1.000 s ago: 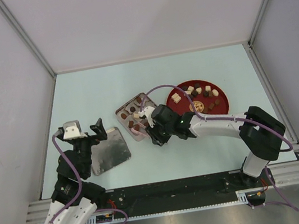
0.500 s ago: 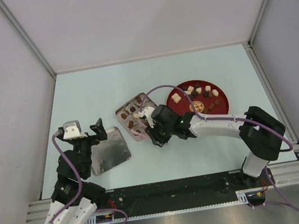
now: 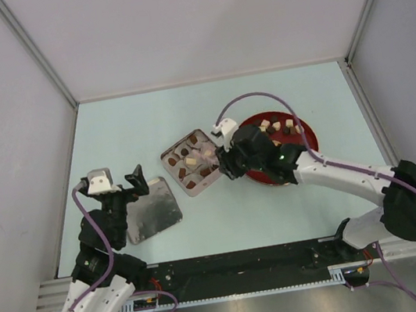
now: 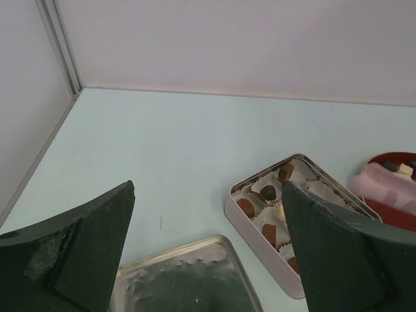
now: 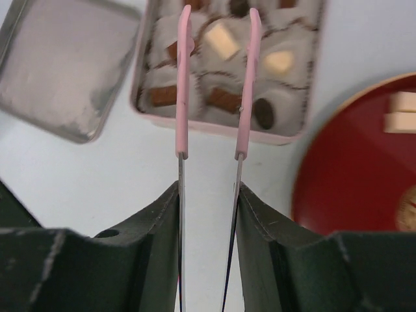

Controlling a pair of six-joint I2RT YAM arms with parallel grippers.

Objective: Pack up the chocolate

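Several pieces of chocolate (image 3: pixel 276 125), dark brown and cream, lie on the red plate (image 3: pixel 307 142). More chocolate (image 5: pixel 224 101) sits in the white paper cups of the square tin (image 3: pixel 170 155). My right gripper (image 5: pixel 208 188) is shut on pink-tipped tongs (image 5: pixel 184 84). The tongs' two arms stand apart over the tin's near rows with nothing between them. My left gripper (image 4: pixel 208 195) is open and holds nothing. It hangs above the tin's lid (image 4: pixel 182 279), to the left of the tin (image 4: pixel 260 237).
The silver lid (image 3: pixel 152 210) lies flat to the left of the tin, near the left arm. The red plate (image 5: pixel 351 188) is just right of the tin. White walls with metal posts enclose the pale blue table (image 3: pixel 147 118).
My right arm has swung right and away from the tin's front corner toward the plate, carrying the tongs. The left arm has not moved.
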